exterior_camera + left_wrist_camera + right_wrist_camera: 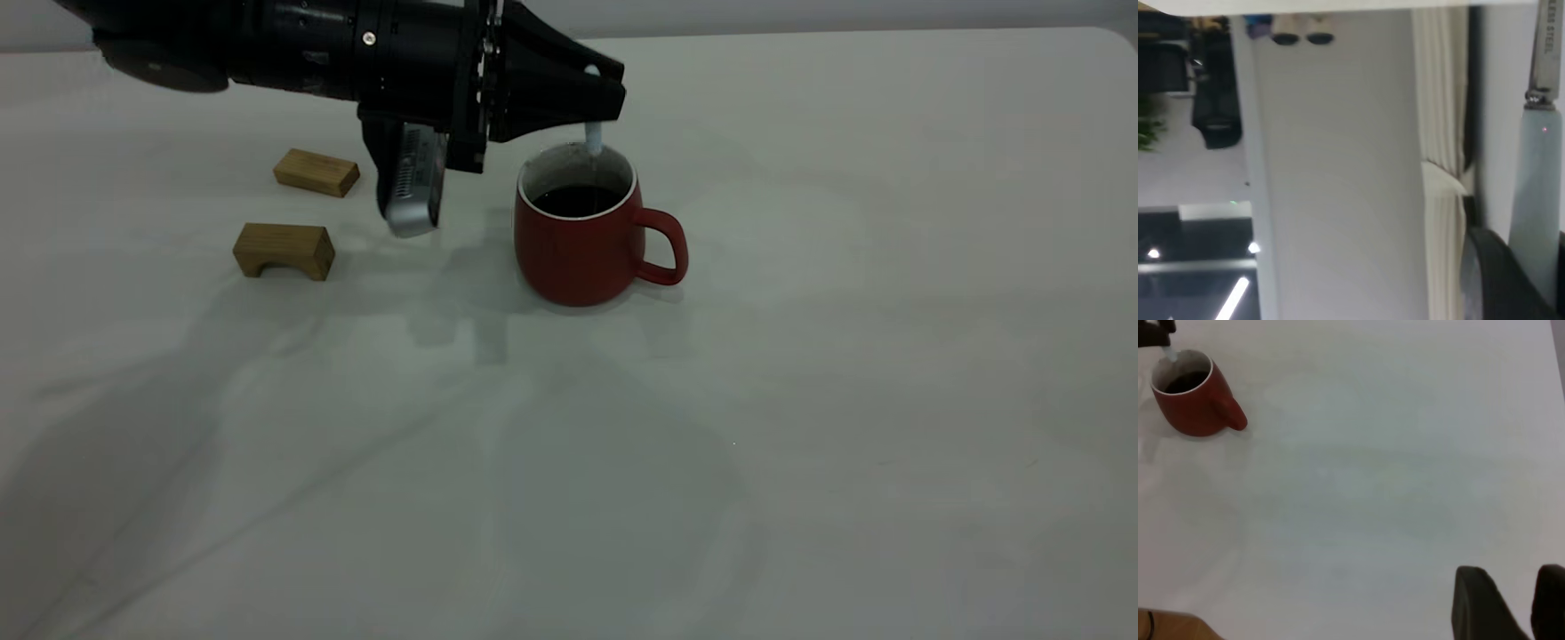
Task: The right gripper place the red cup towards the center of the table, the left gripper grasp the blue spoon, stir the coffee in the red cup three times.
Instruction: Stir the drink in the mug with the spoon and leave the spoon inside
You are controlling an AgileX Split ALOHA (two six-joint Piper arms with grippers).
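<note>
The red cup (578, 244) stands near the middle of the table (800, 400), its handle toward the right side. Dark coffee (576, 199) fills it partway. My left gripper (608, 94) hangs just over the cup's far rim, shut on the pale handle of the blue spoon (593, 136), which points down into the cup. The left wrist view shows that handle (1537, 200) beside a black finger (1501, 283), with the grey neck above it. From the right wrist view the cup (1195, 407) lies far off, and my right gripper (1515, 607) is mostly closed over bare table.
Two tan wooden blocks lie left of the cup: a flat one (316, 172) farther back and an arched one (284, 250) nearer. The left arm's silver camera housing (413, 187) hangs between the blocks and the cup. The table's rounded corner (1116, 40) is at the far right.
</note>
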